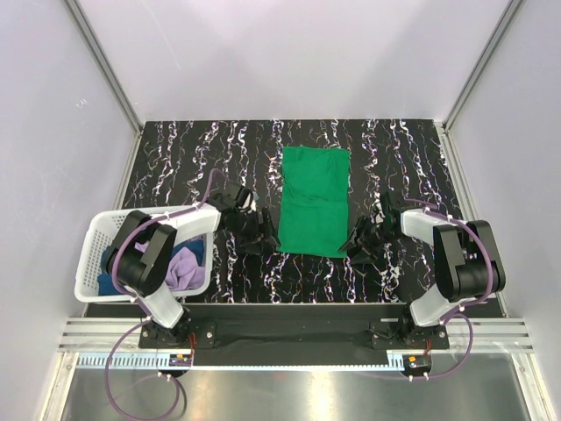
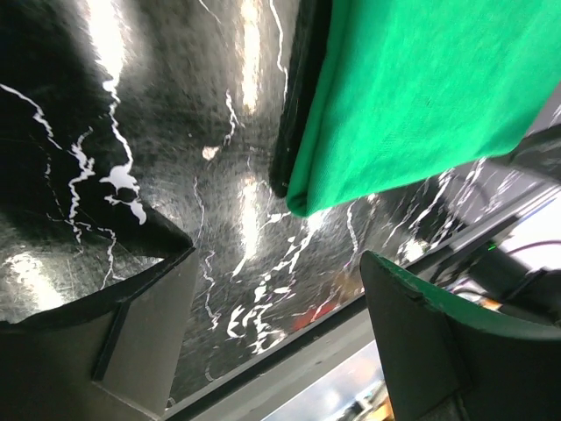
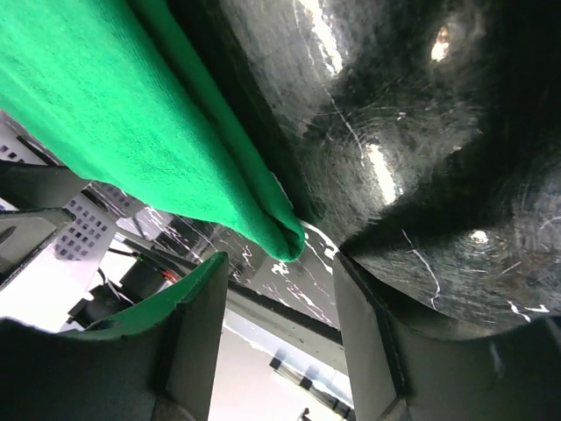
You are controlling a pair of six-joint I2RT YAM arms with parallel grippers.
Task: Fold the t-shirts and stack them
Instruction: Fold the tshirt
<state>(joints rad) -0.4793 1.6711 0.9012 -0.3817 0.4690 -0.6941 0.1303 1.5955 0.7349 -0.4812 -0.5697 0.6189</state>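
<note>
Black white-veined tabletop (image 1: 175, 167), pale grey walls (image 1: 289, 53). Folded bright green cloth t-shirt (image 1: 313, 200) lies centre. Left gripper (image 1: 266, 240) at its 7 o'clock corner, right gripper (image 1: 352, 247) at 5 o'clock — both parted, gripping nothing.

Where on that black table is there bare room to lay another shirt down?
The table is bare at the back left, between the green t-shirt and the left wall, beyond the white basket, and at the back right, from shirt to right wall. It is crowded at the shirt's near corners, where the left gripper and right gripper sit.
</note>
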